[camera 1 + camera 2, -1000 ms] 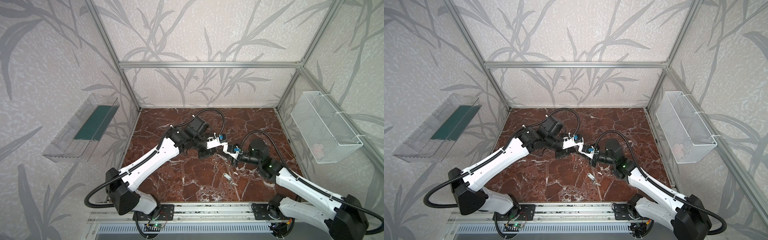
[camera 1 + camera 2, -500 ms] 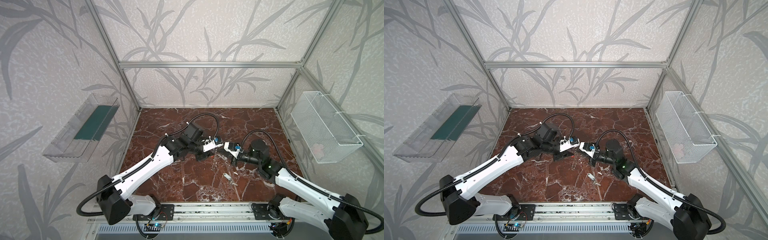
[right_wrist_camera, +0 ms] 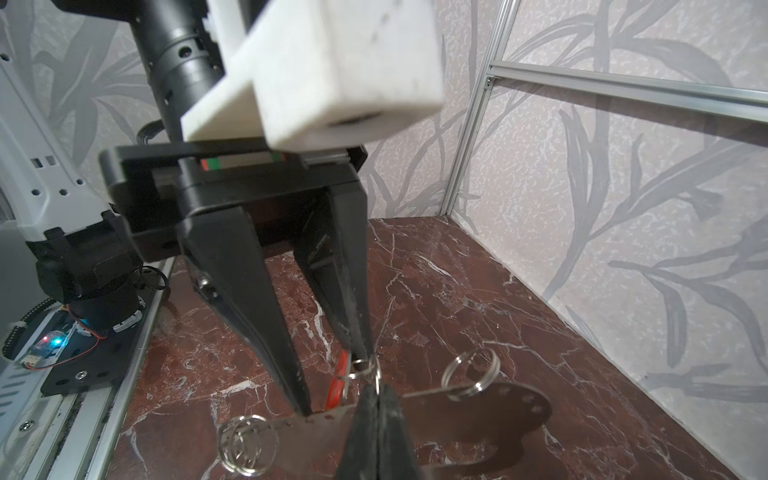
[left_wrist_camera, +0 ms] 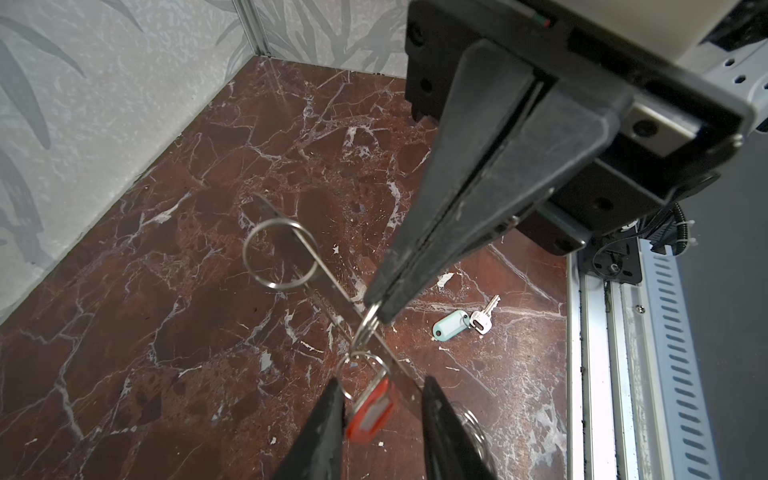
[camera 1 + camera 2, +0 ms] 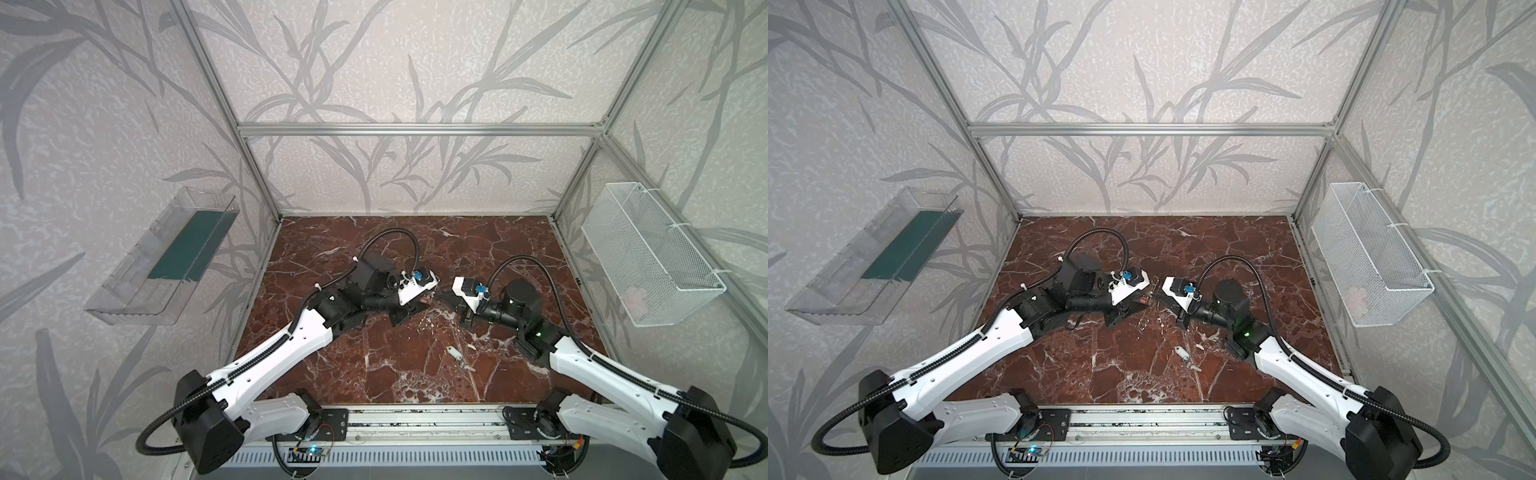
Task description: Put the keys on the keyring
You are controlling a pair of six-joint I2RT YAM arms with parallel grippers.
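Observation:
The keyring (image 3: 465, 415), a flat grey plate with split rings (image 3: 471, 374), is held above the floor, with my right gripper (image 3: 376, 388) shut on its edge at one split ring. In the left wrist view the plate (image 4: 328, 291) is edge-on under the right gripper (image 4: 376, 318). The red-tagged key (image 4: 372, 411) hangs from that ring between the fingers of my open left gripper (image 4: 382, 382), with gaps on both sides. The pale-teal-tagged key (image 4: 451, 325) lies on the floor, shown in both top views (image 5: 456, 353) (image 5: 1181, 352). There the left gripper (image 5: 422, 303) nearly meets the right gripper (image 5: 442, 296).
The floor is red-brown marble (image 5: 395, 374), walled by patterned panels. A clear plastic bin (image 5: 166, 266) hangs on the left wall and a white wire basket (image 5: 648, 257) on the right wall. An aluminium rail (image 5: 415, 424) runs along the front edge.
My left gripper, shut a second ago, now stands open around the red-tagged key. The left arm has drawn back toward the front left. The right gripper stays shut on the keyring.

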